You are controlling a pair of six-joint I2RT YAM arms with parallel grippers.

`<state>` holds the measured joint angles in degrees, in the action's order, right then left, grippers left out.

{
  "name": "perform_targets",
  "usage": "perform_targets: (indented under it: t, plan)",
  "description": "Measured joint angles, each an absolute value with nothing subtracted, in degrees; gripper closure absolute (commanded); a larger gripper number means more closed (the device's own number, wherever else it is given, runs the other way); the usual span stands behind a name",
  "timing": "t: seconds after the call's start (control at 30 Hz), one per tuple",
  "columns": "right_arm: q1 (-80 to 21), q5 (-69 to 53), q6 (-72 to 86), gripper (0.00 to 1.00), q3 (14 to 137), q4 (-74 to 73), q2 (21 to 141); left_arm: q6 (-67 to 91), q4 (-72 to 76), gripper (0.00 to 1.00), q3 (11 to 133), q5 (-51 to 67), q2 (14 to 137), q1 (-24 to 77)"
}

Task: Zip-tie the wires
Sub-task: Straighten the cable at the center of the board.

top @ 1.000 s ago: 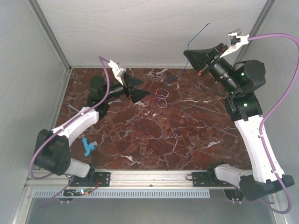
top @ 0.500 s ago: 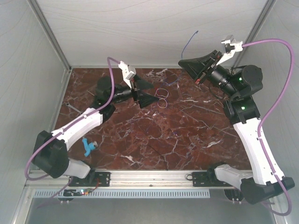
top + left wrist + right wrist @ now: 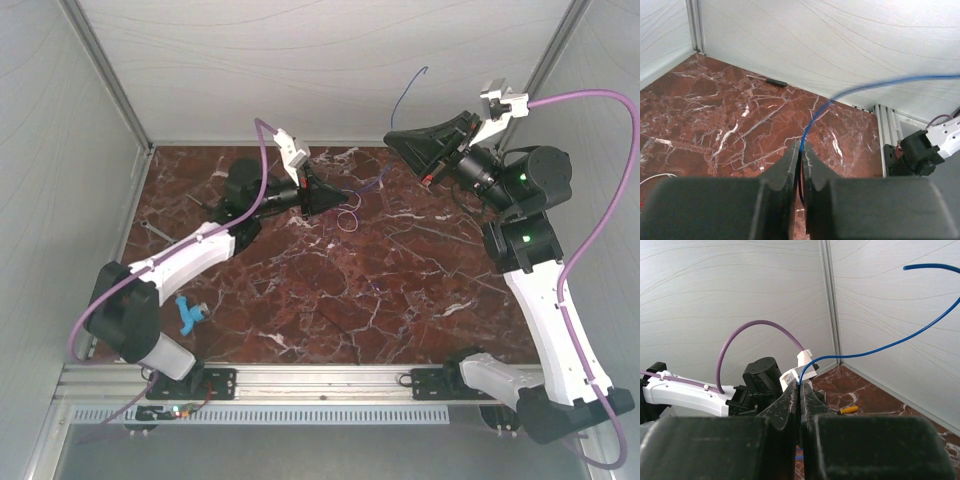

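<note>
**A:** Where did the wires (image 3: 347,214) lie?

**B:** A small tangle of thin red and whitish loops lay on the red marble table (image 3: 300,290). It was toward the far edge, just beside the tip of the left gripper (image 3: 338,196). One blue strand (image 3: 840,358) was up off the table.

**A:** Which gripper had that strand?

**B:** Both, as far as I could see. In the left wrist view the left fingers (image 3: 787,165) were pressed together with the blue strand pinched between them. From there it arced up and away to the right. The right gripper (image 3: 800,390) was raised over the far right of the table, close to the back wall. Its jaws were clenched on a blue strand as well, and the free end curled high above it.

**A:** Was it one piece of wire?

**B:** I could not tell. From above, the stretch between the two grippers was too thin to follow.

**A:** Was anything else on the table?

**B:** A small blue clip (image 3: 188,313) lay at the near left beside the left arm, well apart from the tangle. A yellow-handled tool (image 3: 849,410) showed past the right fingers, near a wall.
</note>
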<state>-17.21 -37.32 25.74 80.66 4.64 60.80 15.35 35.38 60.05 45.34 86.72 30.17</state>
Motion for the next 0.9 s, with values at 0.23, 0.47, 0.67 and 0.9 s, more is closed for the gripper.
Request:
perform_targets:
  t: [0.23, 0.47, 0.67, 0.9]
  plan:
    - [-17.41, -34.87, 24.64, 1.0, 80.66, 2.79, 59.64, 15.09, 34.41, 1.0, 58.59, 42.39, 84.66, 30.48]
    - [-17.56, -23.31, 25.43, 1.0, 70.02, 1.04, 52.53, 9.91, 21.45, 1.0, 55.72, 33.93, 75.48, 30.55]
    - [-18.28, -14.92, 30.74, 1.0, 52.8, -0.36, 50.35, 6.37, 8.23, 1.0, 51.55, 21.26, 71.79, 30.63]
    - [-19.66, -7.81, 34.13, 1.0, 41.87, -3.2, 54.0, 7.97, -1.41, 1.0, 45.71, 10.02, 73.23, 30.79]
